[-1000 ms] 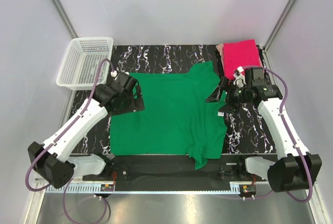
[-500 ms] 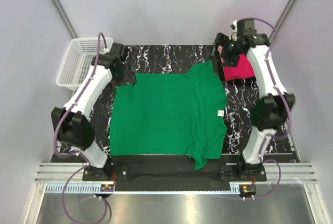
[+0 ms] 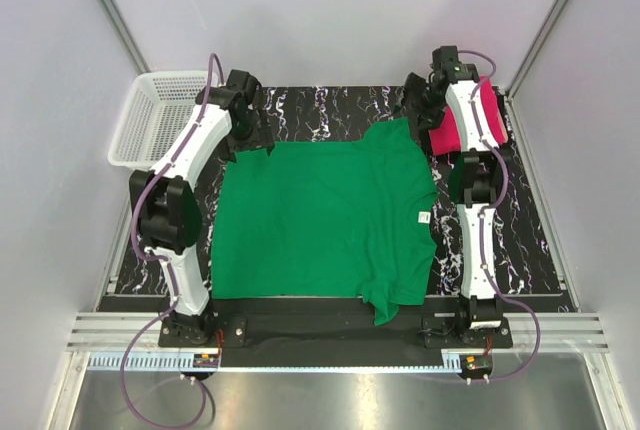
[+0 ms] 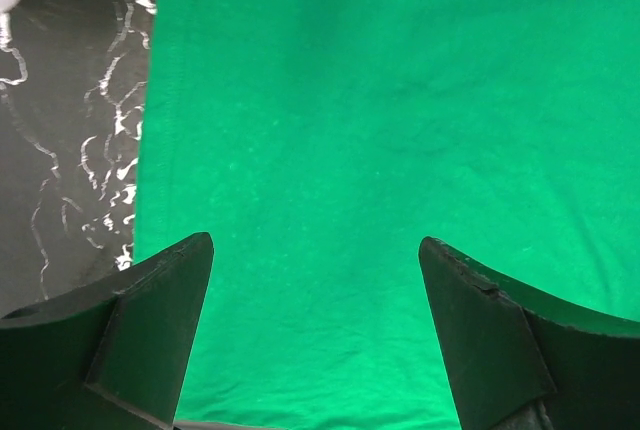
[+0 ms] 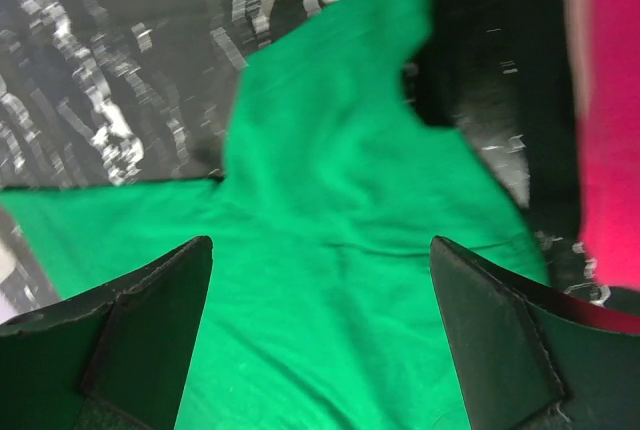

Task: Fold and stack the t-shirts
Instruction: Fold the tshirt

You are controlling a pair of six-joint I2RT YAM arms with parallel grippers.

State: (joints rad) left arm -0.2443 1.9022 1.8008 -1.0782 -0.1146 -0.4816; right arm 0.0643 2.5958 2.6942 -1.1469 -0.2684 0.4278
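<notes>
Spread flat over the middle of the black marbled table (image 3: 330, 105): the green t-shirt (image 3: 320, 215), collar to the right, hem to the left, with the small white neck label (image 3: 423, 217) face up at the right edge. Far sleeve (image 3: 398, 136) laid out toward the back; near sleeve (image 3: 390, 300) rumpled and doubled over at the table's front edge. Lies smooth elsewhere, with few creases.

At the far right corner, the pink t-shirt (image 3: 443, 136), a compact bundle, partly hidden under the right arm (image 3: 468, 115). Sits apart from the green cloth, with a strip of dark table between in the right wrist view.

Stretched out long toward the back of the table, both that arm and the left arm (image 3: 195, 145).

Over the far left corner of the green t-shirt, the left gripper (image 4: 315, 245): jaws released and wide apart, plain green cloth below them, the shirt's stitched edge running down the left with bare table beyond. Contact with the cloth: cannot tell.

Over the far sleeve, the right gripper (image 5: 320, 242): jaws likewise released and wide apart, green cloth under them, pink along the right border of that blurred view. Contact there too: cannot tell.

At the far left, just beside the table's corner, a white mesh basket (image 3: 150, 125), apart from the green cloth.
</notes>
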